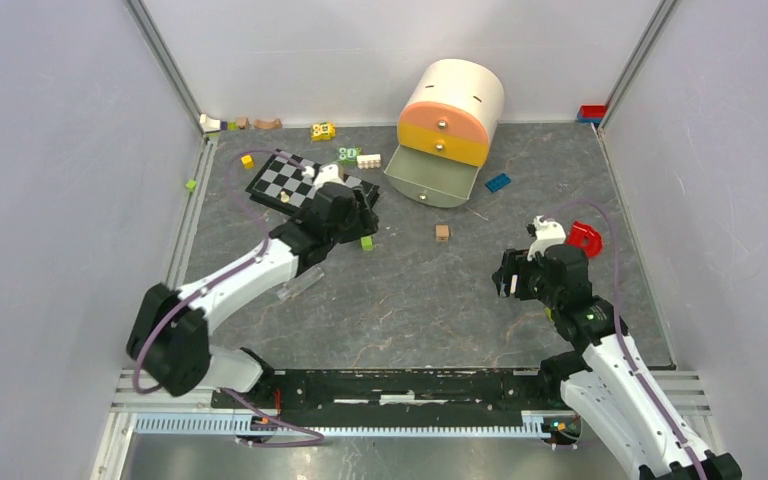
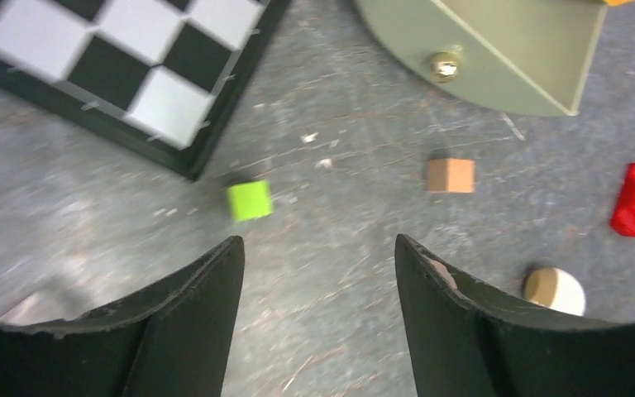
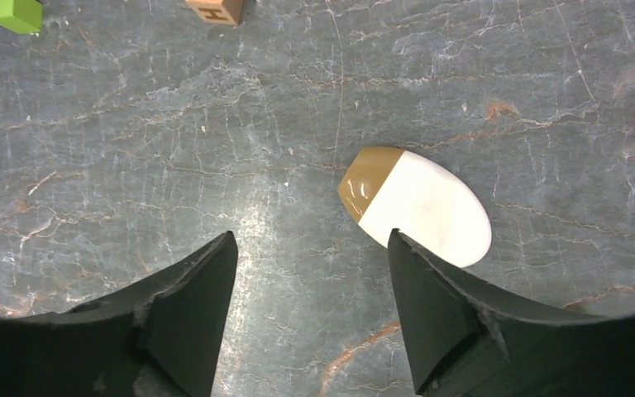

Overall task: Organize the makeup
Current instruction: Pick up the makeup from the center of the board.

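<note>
The dark grey, marble-veined tabletop (image 1: 410, 300) carries a black-and-white chessboard (image 1: 285, 180) at the far left and a rounded cream, peach and yellow drawer cabinet (image 1: 455, 100), its olive-green bottom drawer (image 1: 430, 180) pulled out. A lime-green cube (image 1: 367, 243), a tan wooden cube (image 1: 442, 232), a blue brick (image 1: 497, 182), a red plastic piece (image 1: 586, 238) and a white egg-shaped sponge with a tan tip (image 3: 417, 207) lie apart on it.
</note>
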Robot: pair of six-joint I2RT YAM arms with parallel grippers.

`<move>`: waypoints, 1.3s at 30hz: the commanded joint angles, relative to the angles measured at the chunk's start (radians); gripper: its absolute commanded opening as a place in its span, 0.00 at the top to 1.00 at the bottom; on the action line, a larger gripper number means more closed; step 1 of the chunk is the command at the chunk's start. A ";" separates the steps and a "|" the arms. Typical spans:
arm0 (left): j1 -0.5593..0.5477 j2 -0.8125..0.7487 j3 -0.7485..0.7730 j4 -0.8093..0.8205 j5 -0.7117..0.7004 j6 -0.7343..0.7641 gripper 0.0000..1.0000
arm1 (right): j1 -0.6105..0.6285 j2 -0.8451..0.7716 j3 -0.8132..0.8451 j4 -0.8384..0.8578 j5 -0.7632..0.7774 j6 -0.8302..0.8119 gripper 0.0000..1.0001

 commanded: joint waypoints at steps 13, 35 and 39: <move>0.135 -0.311 -0.132 -0.567 -0.253 0.139 0.14 | -0.003 0.070 -0.057 0.138 -0.094 0.028 0.21; 0.153 -0.022 -0.186 -0.388 -0.123 0.195 0.14 | -0.003 0.085 -0.051 0.135 -0.139 -0.011 0.20; 0.152 0.017 -0.188 -0.387 -0.096 0.186 0.17 | -0.003 0.085 -0.050 0.136 -0.139 -0.011 0.20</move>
